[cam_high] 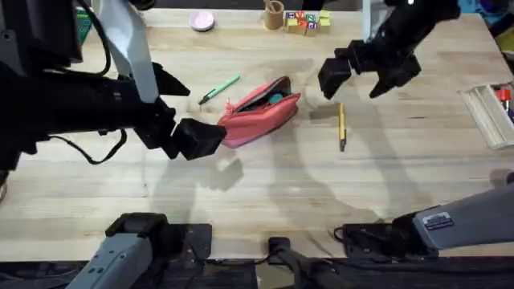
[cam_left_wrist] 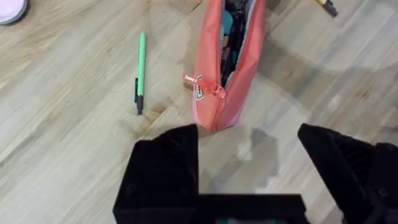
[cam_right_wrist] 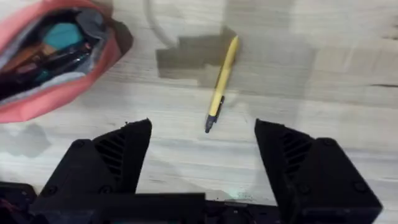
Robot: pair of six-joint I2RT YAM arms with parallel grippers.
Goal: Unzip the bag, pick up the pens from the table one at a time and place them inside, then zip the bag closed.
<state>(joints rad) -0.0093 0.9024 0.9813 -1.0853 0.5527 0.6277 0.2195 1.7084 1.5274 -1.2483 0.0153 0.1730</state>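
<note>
On the table point(cam_high: 265, 201), going left to right: the left gripper point(cam_high: 178, 112) hovers with jaws apart at the zipper end of the bag point(cam_high: 261, 111); the green pen point(cam_high: 219, 89) lies just behind it. The coral-pink pouch lies unzipped at the centre, its mouth gaping over dark and teal contents. Right of it lies the yellow pen point(cam_high: 341, 125), the right gripper point(cam_high: 370, 74) above, fingers spread and empty. A good pick probably means descending straight, straddling the barrel crosswise near its middle.
</note>
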